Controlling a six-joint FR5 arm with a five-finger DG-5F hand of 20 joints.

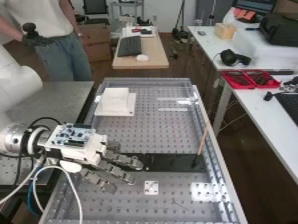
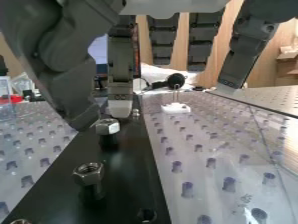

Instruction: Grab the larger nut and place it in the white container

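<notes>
Larger nut (image 2: 108, 126): upright, over on the worktop (image 1: 140, 135), atop the black plate (image 1: 176, 162) running to its right edge. Above the plate's left end in the high view, hand (image 1: 118, 172), fingers spread apart, close by the nut. Towards the worktop's far left corner, white container (image 1: 114, 100). Lastly, smaller nut (image 2: 88, 173), same plate

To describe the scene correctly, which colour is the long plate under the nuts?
The long plate is black; it shows best in the wrist view.
</notes>
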